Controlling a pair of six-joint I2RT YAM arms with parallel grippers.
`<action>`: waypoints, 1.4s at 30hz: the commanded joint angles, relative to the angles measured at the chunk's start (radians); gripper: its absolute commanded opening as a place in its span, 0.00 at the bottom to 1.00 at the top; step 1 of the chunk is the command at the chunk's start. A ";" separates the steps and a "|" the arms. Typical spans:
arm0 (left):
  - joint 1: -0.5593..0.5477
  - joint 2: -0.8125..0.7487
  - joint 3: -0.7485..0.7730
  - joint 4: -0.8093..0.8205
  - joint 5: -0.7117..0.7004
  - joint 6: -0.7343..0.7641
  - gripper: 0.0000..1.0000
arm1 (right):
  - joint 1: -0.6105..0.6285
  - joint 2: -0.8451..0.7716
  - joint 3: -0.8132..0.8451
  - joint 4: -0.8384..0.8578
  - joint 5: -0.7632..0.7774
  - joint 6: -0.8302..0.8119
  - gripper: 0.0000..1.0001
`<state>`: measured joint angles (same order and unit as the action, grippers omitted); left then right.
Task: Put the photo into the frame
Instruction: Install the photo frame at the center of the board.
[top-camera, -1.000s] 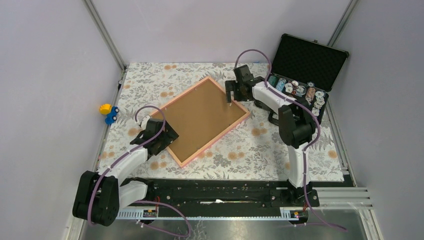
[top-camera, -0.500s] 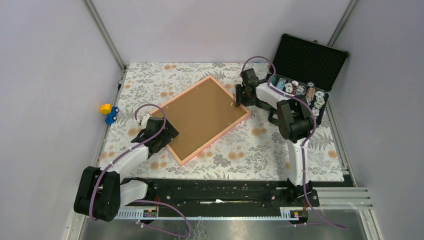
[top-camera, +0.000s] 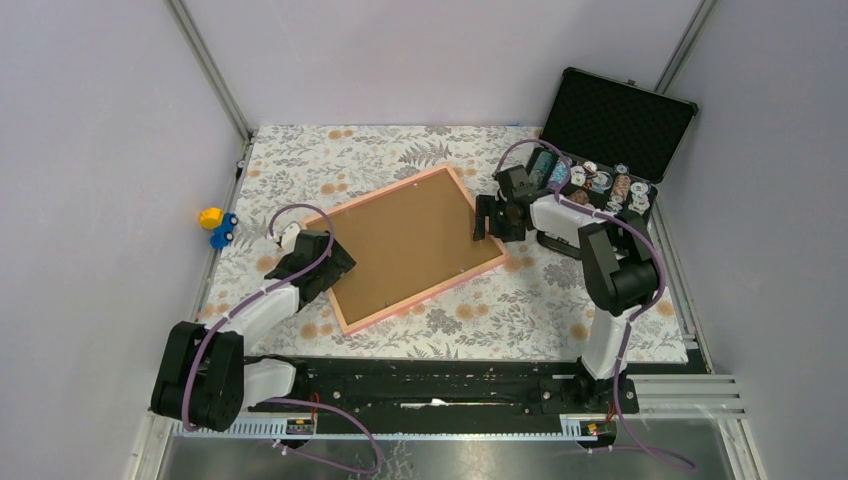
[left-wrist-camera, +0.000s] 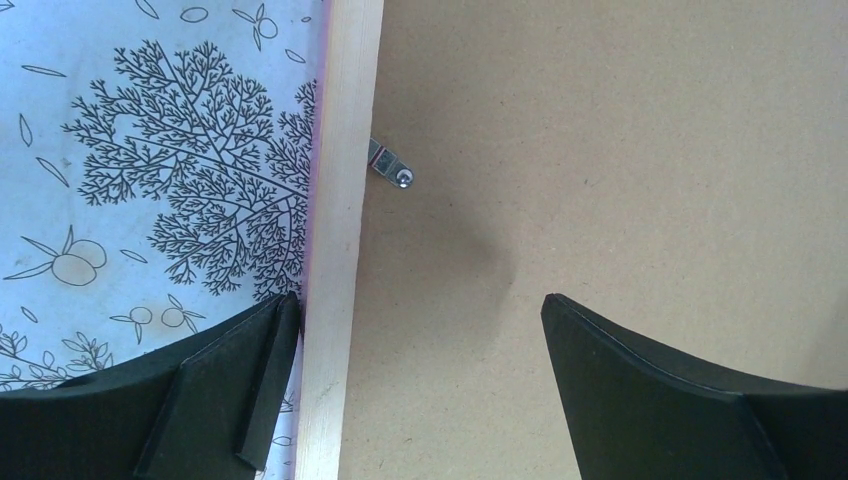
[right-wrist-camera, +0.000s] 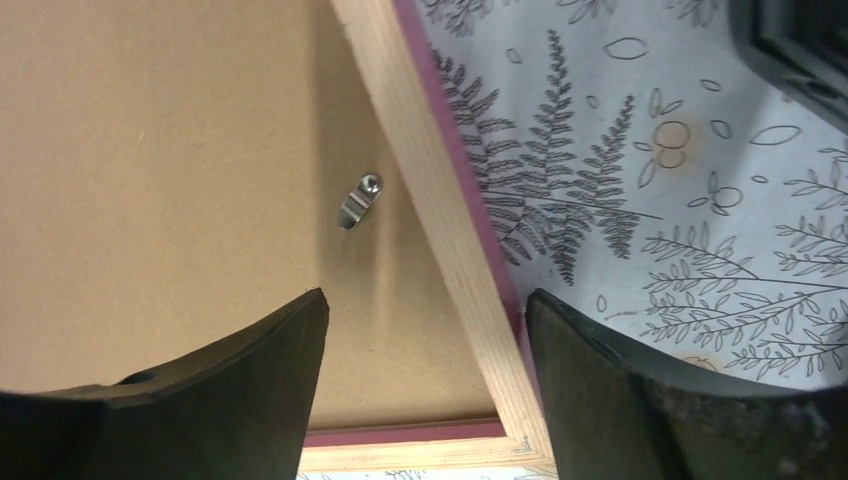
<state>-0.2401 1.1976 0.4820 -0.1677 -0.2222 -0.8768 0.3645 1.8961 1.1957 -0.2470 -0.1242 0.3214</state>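
Frame lies back up

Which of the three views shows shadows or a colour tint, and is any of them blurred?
Top external view: sharp, evenly lit, no glare on the brown board. Left wrist view: a soft shadow patch on the board; the tablecloth looks bluish. Right wrist view: the metal clip casts a short shadow; the right end effector is dark, without detail.
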 joint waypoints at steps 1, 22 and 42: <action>0.001 -0.016 -0.013 0.047 0.031 -0.027 0.98 | 0.018 -0.017 0.043 -0.123 0.015 -0.002 0.84; 0.001 -0.067 -0.050 0.066 0.024 -0.041 0.99 | 0.046 0.142 0.306 -0.257 0.118 0.042 0.85; 0.001 -0.055 -0.045 0.069 0.032 -0.037 0.98 | 0.075 0.229 0.379 -0.304 0.219 0.028 0.50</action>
<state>-0.2394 1.1217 0.4206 -0.1356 -0.2127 -0.9096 0.4309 2.0975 1.5364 -0.5159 0.0631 0.3523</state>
